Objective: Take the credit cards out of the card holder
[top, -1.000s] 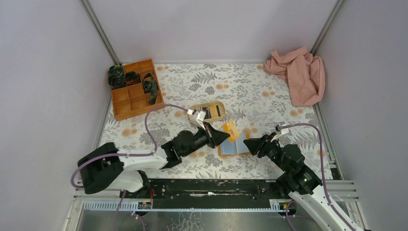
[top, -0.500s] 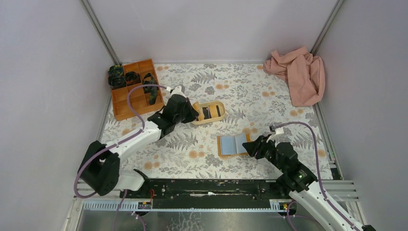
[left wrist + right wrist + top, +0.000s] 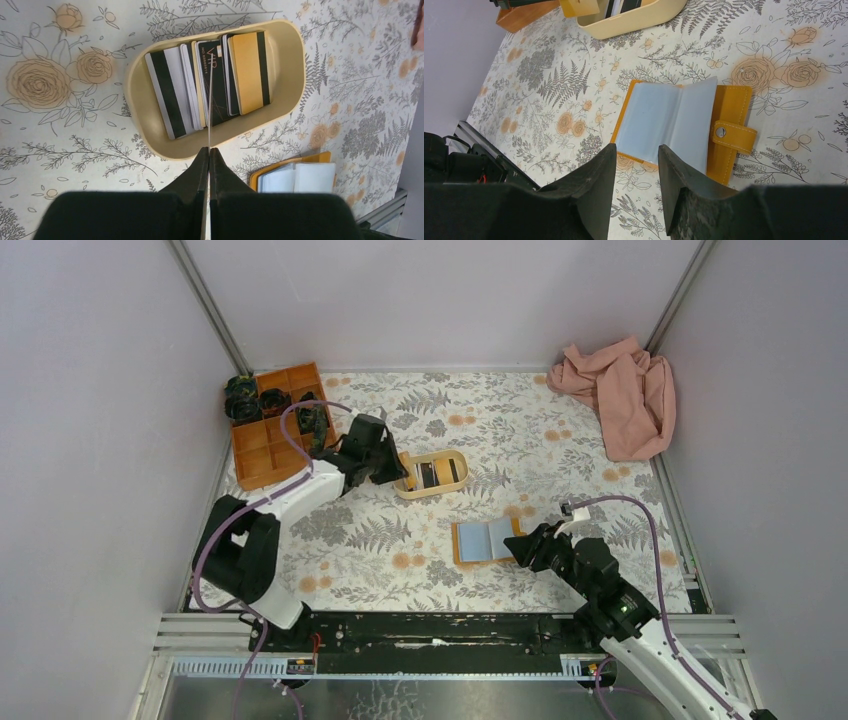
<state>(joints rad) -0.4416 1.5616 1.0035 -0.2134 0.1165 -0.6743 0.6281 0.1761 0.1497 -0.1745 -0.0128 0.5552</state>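
The orange-tan card holder (image 3: 485, 540) lies open on the floral table, light blue sleeves up, snap tab to the right; it also shows in the right wrist view (image 3: 674, 120) and the left wrist view (image 3: 295, 177). My left gripper (image 3: 395, 465) is shut on a credit card (image 3: 210, 110), seen edge-on, held over the beige oval tray (image 3: 135, 100). Several credit cards (image 3: 235, 75) lie in that tray. My right gripper (image 3: 520, 545) is open and empty, low at the card holder's near edge (image 3: 636, 150).
The beige tray (image 3: 432, 490) sits at mid-table. An orange compartment box (image 3: 272, 435) with dark items stands at the back left, close behind my left arm. A pink cloth (image 3: 620, 395) lies in the back right corner.
My left gripper has moved from the card holder up and left to the tray, with a card in it. The card holder now lies flat and open. My right gripper has barely moved.
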